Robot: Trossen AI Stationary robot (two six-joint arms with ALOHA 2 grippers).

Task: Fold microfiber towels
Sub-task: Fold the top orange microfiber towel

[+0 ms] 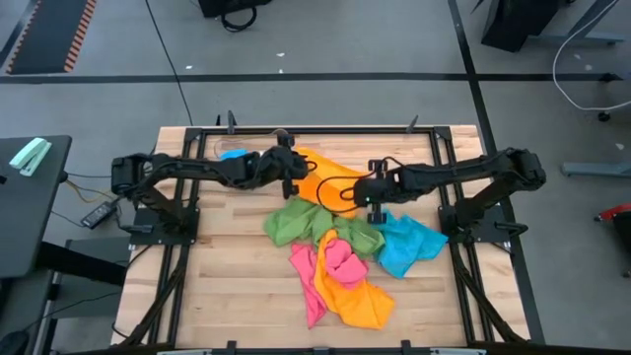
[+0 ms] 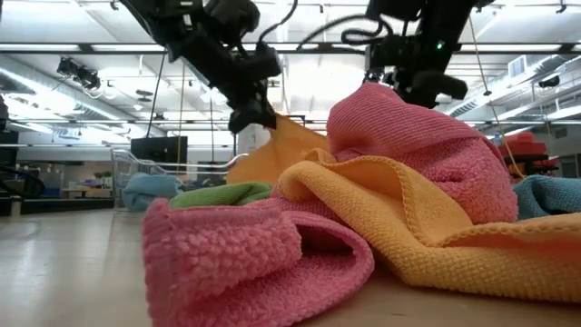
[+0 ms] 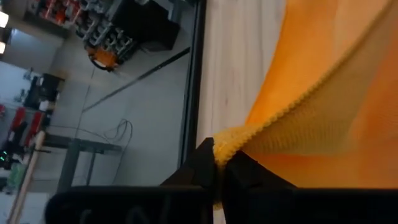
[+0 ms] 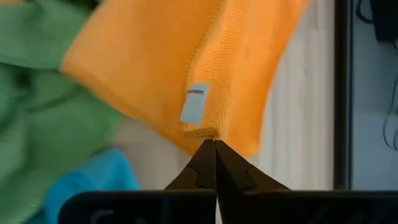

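Both claws are pinching one orange towel [image 1: 317, 177] above the desk's [image 1: 227, 286] far side: left claw [image 3: 217, 163] gripping its hem, right claw [image 4: 215, 144] clamping a corner.

From above I see a grey concrete floor [image 1: 325, 89] around the wooden bench [image 1: 227, 286], with a dark line across it and black cables trailing. A black side table [image 1: 30, 212] stands left of the bench, and a hazard-striped mat [image 1: 79, 35] lies in the far left corner. Level across the bench, I see a bright ceiling [image 2: 82, 36] with long light strips and a wire cart [image 2: 132, 168] far back.
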